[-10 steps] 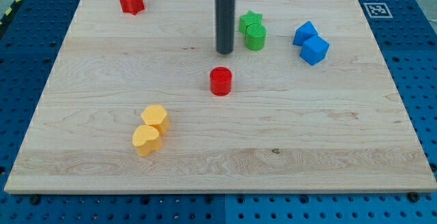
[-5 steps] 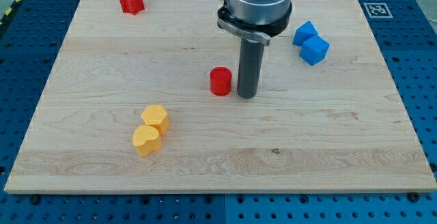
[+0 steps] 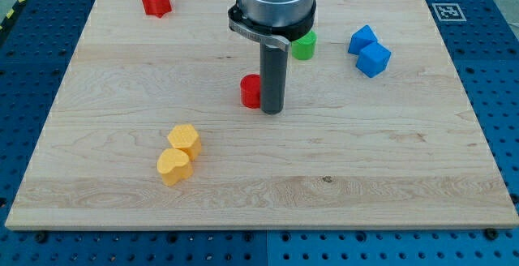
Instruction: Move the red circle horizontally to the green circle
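The red circle lies near the middle of the wooden board. My tip stands right against its right side, partly covering it. The green circle sits up and to the right of the red circle, half hidden behind the arm's body. The green star that stood by it is hidden by the arm.
A red star is at the view's top left. Two blue blocks sit together at the right. Two yellow blocks sit together at the lower left.
My tip came from behind the red circle, passed to its right, then moved left against it. The red circle has shifted slightly left and up.
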Robot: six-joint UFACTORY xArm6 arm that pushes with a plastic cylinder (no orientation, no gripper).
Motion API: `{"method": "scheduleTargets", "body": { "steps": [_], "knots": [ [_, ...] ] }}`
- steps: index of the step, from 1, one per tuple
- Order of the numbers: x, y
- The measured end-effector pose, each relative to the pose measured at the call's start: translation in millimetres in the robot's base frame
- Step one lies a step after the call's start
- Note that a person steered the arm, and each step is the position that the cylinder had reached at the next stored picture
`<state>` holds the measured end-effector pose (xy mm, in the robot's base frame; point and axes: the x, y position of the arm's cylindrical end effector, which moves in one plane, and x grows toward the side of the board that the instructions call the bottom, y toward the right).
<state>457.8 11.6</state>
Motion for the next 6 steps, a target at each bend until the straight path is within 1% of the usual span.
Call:
{"method": "scheduleTargets", "body": {
  "steps": [1, 2, 3, 6],
  "knots": [
    [-9, -7],
    [-9, -34],
    [-20, -55],
    [-79, -103]
  ]
}}
